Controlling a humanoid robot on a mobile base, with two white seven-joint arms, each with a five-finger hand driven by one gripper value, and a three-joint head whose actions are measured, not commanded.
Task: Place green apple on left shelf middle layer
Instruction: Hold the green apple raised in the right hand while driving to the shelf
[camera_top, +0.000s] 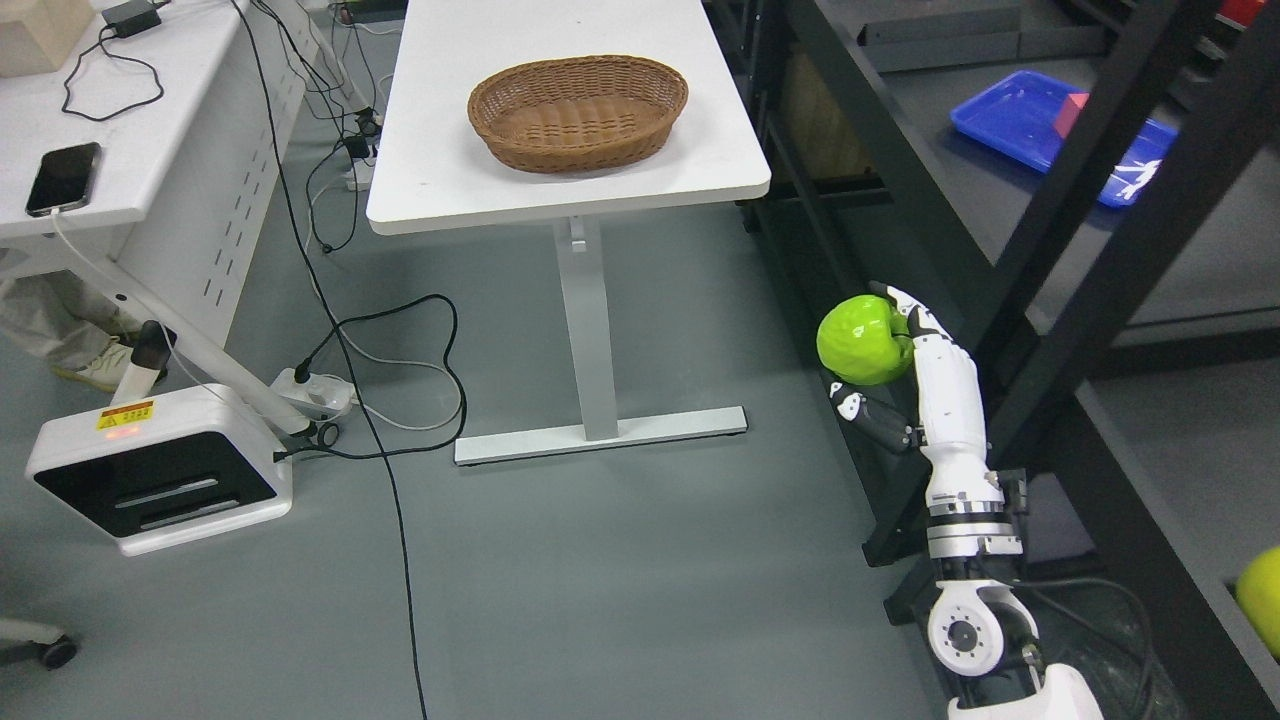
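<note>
Only the right arm shows, lower right of the frame. The right hand (905, 365) is glossy white plastic with black knuckle joints and black fingertip pads. Wrist has a silver-and-black ring, then a round white joint housing with a dark center cap, black cables alongside it.

Lab: white desks (560, 150), trailing cables (390, 400), metal shelving (1000, 200).

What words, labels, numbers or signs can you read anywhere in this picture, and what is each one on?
Nothing here can be read.
Yellow warning sticker on the white floor unit: print is there, too small and blurred to read.
White marking on the blue tray: a blurred shape, not legible as text.
Green apple, right hand, basket, phone: no text shows.
</note>
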